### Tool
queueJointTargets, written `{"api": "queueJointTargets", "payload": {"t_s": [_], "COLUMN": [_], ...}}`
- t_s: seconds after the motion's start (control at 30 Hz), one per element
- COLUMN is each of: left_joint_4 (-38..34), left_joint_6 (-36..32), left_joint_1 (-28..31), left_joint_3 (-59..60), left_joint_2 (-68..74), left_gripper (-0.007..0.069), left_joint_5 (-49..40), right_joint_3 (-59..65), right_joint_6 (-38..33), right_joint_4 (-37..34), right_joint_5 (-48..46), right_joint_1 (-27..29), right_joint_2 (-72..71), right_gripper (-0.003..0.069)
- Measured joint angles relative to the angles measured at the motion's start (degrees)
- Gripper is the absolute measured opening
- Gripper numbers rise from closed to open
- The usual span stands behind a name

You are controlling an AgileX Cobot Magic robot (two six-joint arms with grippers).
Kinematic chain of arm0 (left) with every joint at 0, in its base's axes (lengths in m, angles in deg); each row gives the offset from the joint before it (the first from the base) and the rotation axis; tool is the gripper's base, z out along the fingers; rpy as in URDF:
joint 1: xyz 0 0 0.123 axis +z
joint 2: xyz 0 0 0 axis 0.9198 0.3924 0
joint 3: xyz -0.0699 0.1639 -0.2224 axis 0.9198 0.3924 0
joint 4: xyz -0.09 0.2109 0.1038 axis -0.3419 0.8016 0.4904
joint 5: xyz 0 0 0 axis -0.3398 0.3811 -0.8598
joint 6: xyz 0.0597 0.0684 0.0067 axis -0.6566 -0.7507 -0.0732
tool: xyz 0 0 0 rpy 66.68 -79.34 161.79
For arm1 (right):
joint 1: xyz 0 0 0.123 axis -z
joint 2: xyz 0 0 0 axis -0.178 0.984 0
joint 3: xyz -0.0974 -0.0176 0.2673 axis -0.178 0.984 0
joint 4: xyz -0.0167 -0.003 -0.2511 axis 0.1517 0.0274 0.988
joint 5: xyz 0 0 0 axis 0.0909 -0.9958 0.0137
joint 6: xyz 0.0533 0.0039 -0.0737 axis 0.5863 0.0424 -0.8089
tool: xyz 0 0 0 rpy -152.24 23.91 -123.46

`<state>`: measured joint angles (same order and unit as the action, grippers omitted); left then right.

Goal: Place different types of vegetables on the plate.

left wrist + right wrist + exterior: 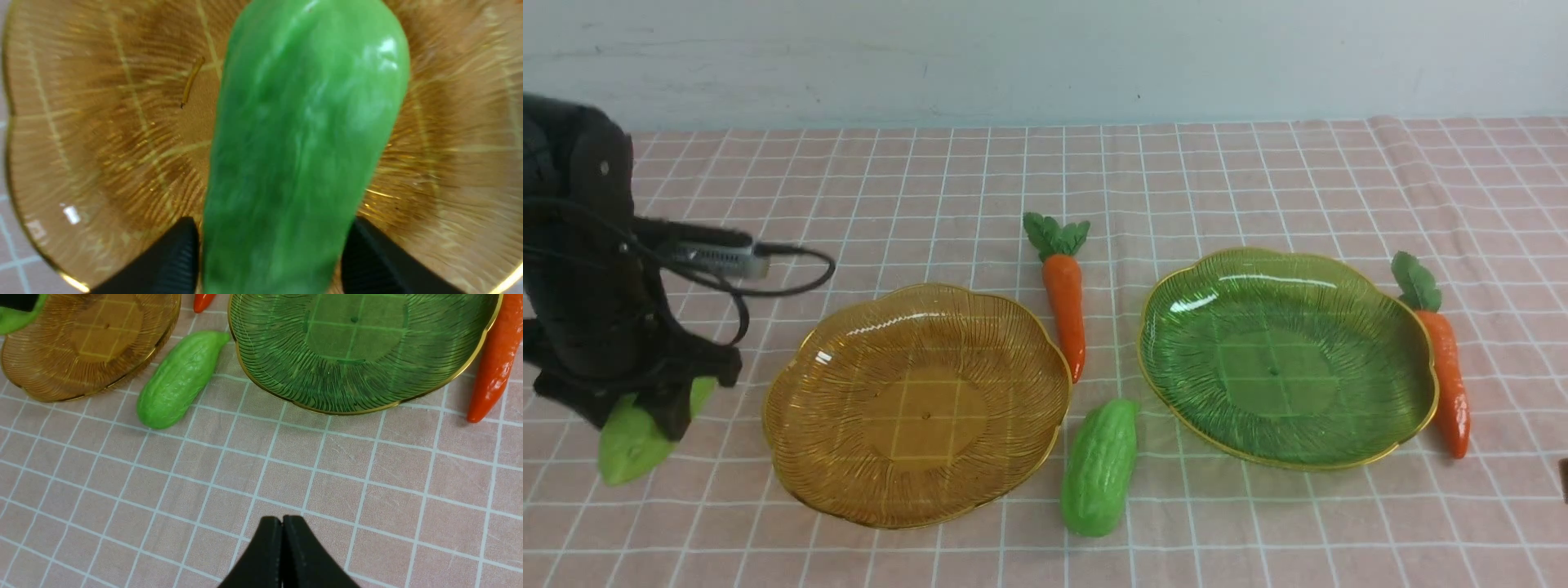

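My left gripper (645, 408) is shut on a light-green gourd (627, 445) and holds it just left of the amber plate (915, 343). In the left wrist view the gourd (302, 143) sits between the black fingers (175, 257), with the amber plate (102, 122) behind it. A second gourd (1100, 467) lies between the amber plate and the green plate (1282, 302). One carrot (1066, 302) lies between the plates. The other carrot (1450, 367) lies right of the green plate. My right gripper (282, 522) is shut and empty over bare cloth, near the green plate (355, 375).
A pink checked cloth (1258, 180) covers the table, with a fold at the far right. A pale wall stands behind. A cable (792, 269) loops off the left arm. Both plates hold nothing.
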<state>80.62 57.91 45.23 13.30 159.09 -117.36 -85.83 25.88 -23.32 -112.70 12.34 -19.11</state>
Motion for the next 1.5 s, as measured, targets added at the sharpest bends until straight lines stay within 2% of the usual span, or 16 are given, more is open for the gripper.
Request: {"api": "queueJointTargets", "payload": {"t_s": [0.1, 0.2, 0.3, 0.4, 0.6, 0.83, 1.17, 1.23, 1.37, 1.5], "left_joint_4": [0.00, -0.41, -4.20, -7.25, -8.39, -8.23, -8.23, -8.23, -8.23, -8.10], "left_joint_6": [1.87, 1.92, 0.14, -1.40, -0.70, 0.79, 0.79, 0.85, 1.84, 1.72], "left_joint_1": [0.00, -0.35, -3.62, -9.91, -18.24, -19.96, -19.96, -19.96, -19.96, -19.96], "left_joint_3": [0.00, -2.21, -5.66, -6.75, -6.75, -6.75, -6.75, -6.75, -7.49, -10.95], "left_joint_2": [2.34, 2.53, 2.53, 2.64, 5.49, 11.58, 14.87, 15.34, 15.60, 13.23], "left_gripper": [0.0549, 0.0627, 0.0637, 0.0631, 0.0627, 0.0625, 0.0570, 0.0511, 0.0330, 0.0314], "left_joint_5": [-0.01, -1.63, -3.48, -2.86, 0.56, 4.95, 5.80, 5.80, 4.32, -2.04], "right_joint_3": [0.00, 0.00, 0.00, 0.00, 0.00, 0.00, 0.00, 0.00, 0.00, -1.64], "right_joint_6": [-0.03, -0.21, -0.26, -0.26, -0.66, -0.66, -0.87, -0.92, -0.37, 4.08], "right_joint_4": [0.00, 0.00, 0.00, 0.00, 0.00, 0.05, 0.23, 0.28, 2.61, 8.29], "right_joint_5": [-0.88, -1.00, -1.00, -1.00, -0.86, -0.81, -0.79, -0.62, -0.22, 1.42], "right_joint_1": [0.00, 0.00, 0.00, 0.00, 0.00, 0.00, 0.00, 0.00, 0.00, -0.05], "right_joint_2": [0.00, 0.00, 0.00, 0.00, 0.00, 0.00, 0.00, 0.00, 0.00, 0.50], "right_gripper": [-0.0015, -0.0014, -0.0014, -0.0012, -0.0011, -0.0011, -0.0011, -0.0011, -0.0011, -0.0011]}}
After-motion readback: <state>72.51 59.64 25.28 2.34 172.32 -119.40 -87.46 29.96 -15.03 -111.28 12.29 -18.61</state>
